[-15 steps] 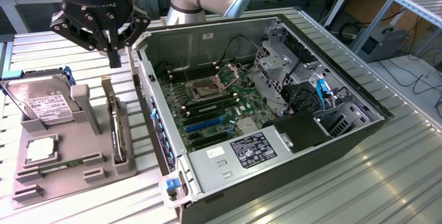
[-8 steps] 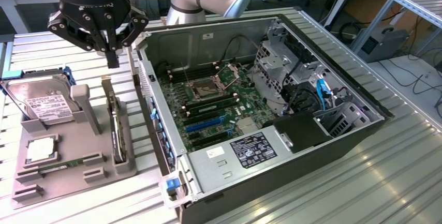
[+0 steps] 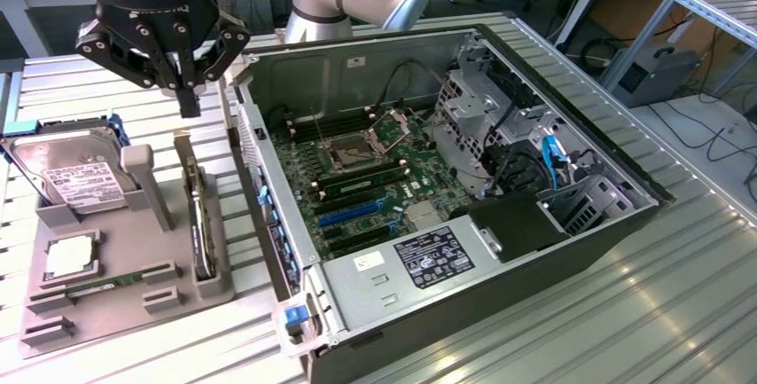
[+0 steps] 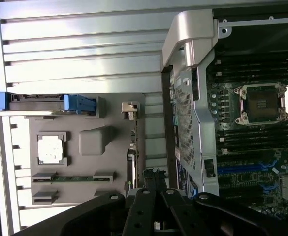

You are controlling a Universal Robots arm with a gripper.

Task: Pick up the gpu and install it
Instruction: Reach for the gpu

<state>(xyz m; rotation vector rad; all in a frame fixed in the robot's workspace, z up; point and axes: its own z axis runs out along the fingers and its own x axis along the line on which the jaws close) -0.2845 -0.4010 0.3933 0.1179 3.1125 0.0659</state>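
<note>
Pincer [image 3: 188,109] closed and empty above gpu [image 3: 199,215], card edge-on in grey holder [image 3: 106,309], fan face hidden

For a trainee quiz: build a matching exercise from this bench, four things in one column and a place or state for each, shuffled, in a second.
Things:
1. gpu
2. hard drive
3. gripper
4. memory stick

Places or states:
A. thin green strip lying low between two clips of the gray holder
B. shut, hanging above the holder
C. standing on edge in the holder, next to the open computer case
D. propped at a tilt, white label showing

Pairs: 1-C, 2-D, 3-B, 4-A.
</note>
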